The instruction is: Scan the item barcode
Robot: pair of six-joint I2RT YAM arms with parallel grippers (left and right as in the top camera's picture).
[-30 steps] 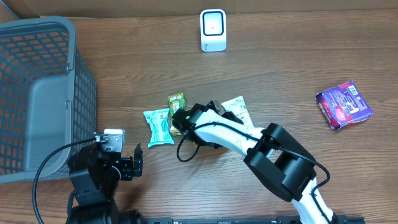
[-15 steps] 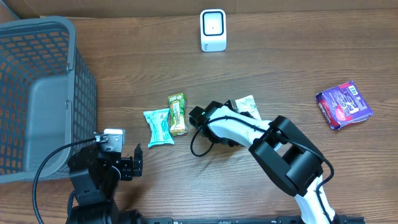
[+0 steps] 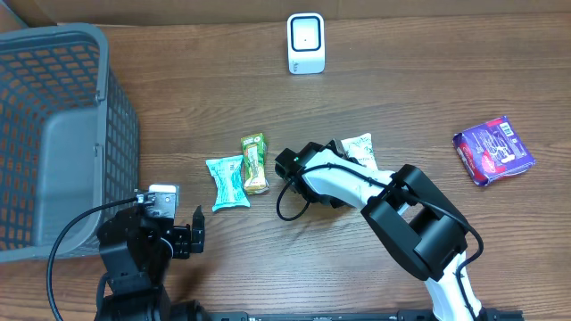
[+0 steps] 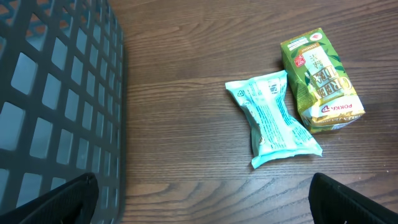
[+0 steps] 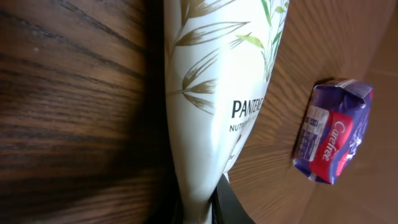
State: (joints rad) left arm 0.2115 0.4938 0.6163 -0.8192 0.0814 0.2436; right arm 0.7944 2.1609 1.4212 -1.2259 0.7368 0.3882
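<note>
My right gripper (image 3: 343, 166) is shut on the lower end of a white Pantene sachet (image 3: 359, 150) with green leaf print, near the table's middle. In the right wrist view the sachet (image 5: 211, 93) runs up from between the black fingers (image 5: 233, 208), pinched thin there. No barcode shows on its visible face. The white scanner (image 3: 305, 43) stands at the back edge, well apart from the sachet. My left gripper (image 3: 198, 227) is open and empty at the front left; its fingers (image 4: 354, 202) sit wide at the frame's bottom corners.
A teal packet (image 3: 227, 182) and a green tea carton (image 3: 254, 162) lie side by side left of the right gripper. A purple Carefree pack (image 3: 492, 149) lies at the far right. A grey mesh basket (image 3: 53, 134) fills the left side, close to the left arm.
The right gripper moved right, away from the green carton, and shut on the white sachet, which shifted slightly right. The left arm has not moved.
</note>
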